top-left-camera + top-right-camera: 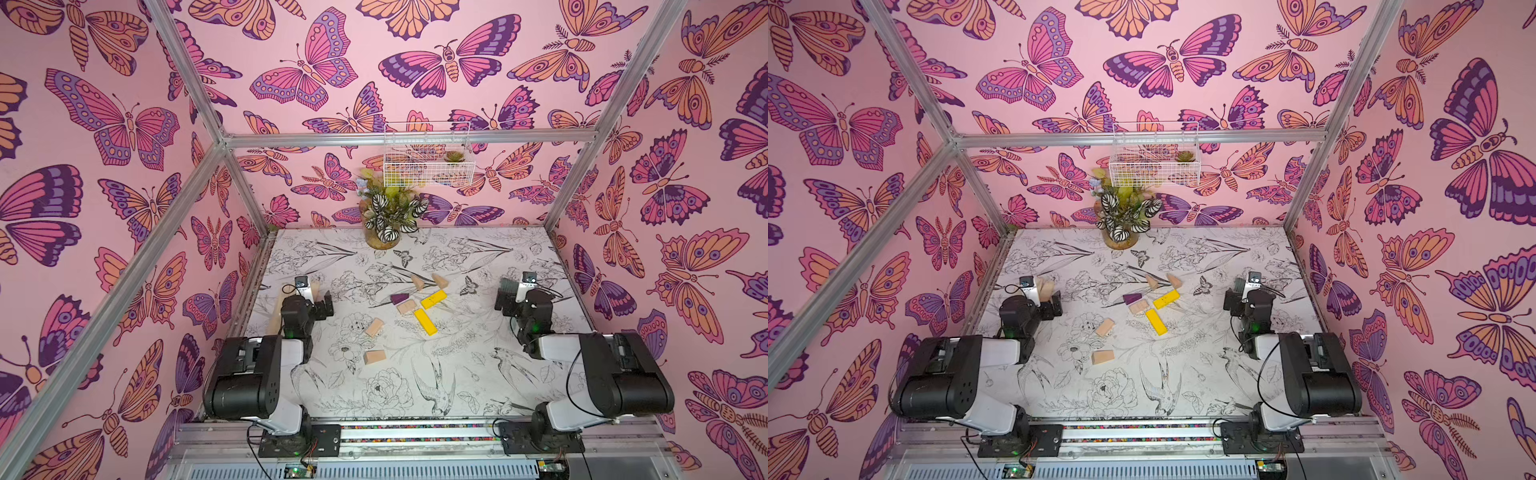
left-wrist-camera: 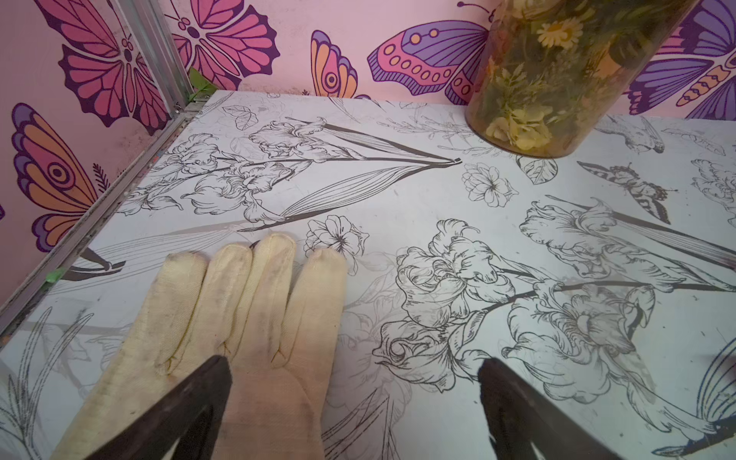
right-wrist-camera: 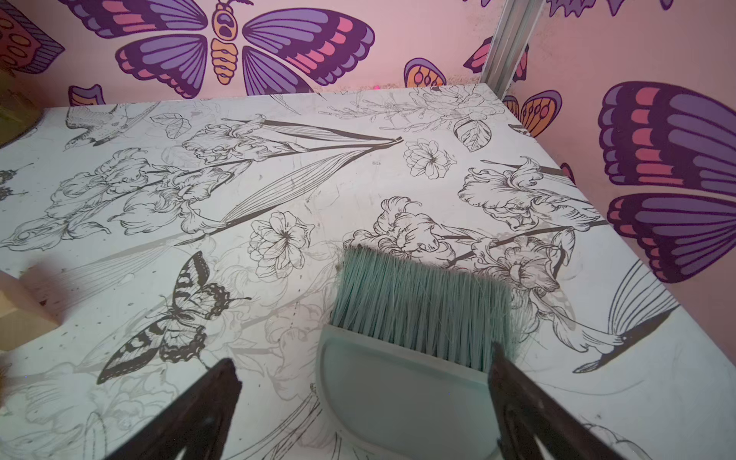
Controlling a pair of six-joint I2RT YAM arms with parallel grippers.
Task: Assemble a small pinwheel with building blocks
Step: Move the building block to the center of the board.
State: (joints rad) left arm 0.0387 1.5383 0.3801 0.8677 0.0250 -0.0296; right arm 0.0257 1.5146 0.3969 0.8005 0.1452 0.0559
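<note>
The blocks (image 1: 374, 327) lie loose and unassembled mid-counter (image 1: 478, 365): a purple wedge (image 1: 400, 298) just beside a wooden square (image 1: 406, 307), two yellow bars (image 1: 425, 321) next to them, two wooden wedges (image 1: 417, 282) farther back, two more pieces nearer the arms. The left claw (image 2: 354, 364) gapes wide above a glove (image 2: 239, 310), empty; the right claw (image 3: 362, 358) gapes wide above a brush (image 3: 418, 310), also empty

The table (image 1: 457, 374) with drawn flowers is carrying loose building blocks (image 1: 374, 327) in its middle: a purple wedge (image 1: 400, 298), two yellow bars (image 1: 425, 321) and pale wooden pieces (image 1: 375, 356). The purple wedge may be touching one wooden piece. A glove (image 2: 223, 318) is lying by the left edge, a brush (image 3: 418, 310) by the right, and a jar of plants (image 1: 382, 241) is standing at the back.
</note>
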